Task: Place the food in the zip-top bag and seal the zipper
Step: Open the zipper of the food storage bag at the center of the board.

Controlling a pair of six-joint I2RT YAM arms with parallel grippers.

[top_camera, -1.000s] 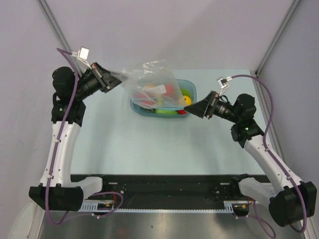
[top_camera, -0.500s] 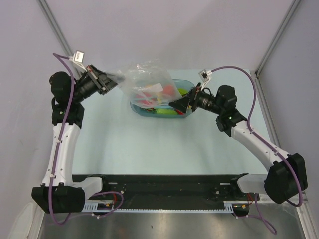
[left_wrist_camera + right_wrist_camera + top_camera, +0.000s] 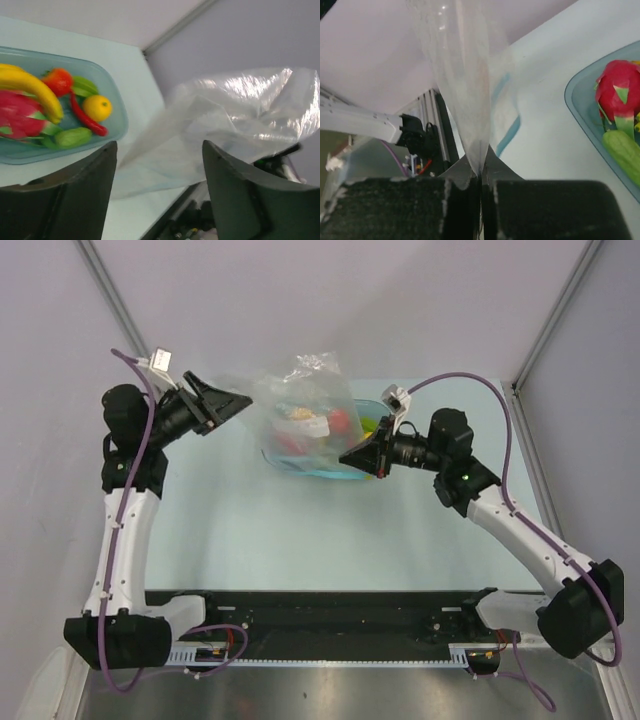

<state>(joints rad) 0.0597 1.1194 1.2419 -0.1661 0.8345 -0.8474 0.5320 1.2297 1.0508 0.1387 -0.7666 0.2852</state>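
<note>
The clear zip-top bag (image 3: 300, 415) hangs crumpled in the air over the left part of the tray. My right gripper (image 3: 350, 456) is shut on its lower right edge; in the right wrist view the film (image 3: 465, 75) runs down into the closed jaws (image 3: 481, 172), and the blue zipper (image 3: 507, 135) strip curves just beside them. My left gripper (image 3: 228, 404) stands open just left of the bag, with the bag (image 3: 225, 115) beyond its spread fingers (image 3: 159, 150). The food lies in the tray: banana (image 3: 30, 87), dragon fruit (image 3: 17, 117), tomato (image 3: 59, 81), citrus (image 3: 97, 107), chili (image 3: 87, 117), green vegetable (image 3: 72, 136).
The translucent blue-green tray (image 3: 300, 469) sits at the middle back of the pale table, partly under the bag. Its rim (image 3: 117, 125) shows in the left wrist view. Grey walls with slanted metal posts (image 3: 555, 315) close in the back and sides.
My left gripper has let go of the bag and opened. My right arm has swung left to the bag and shut on its edge.
</note>
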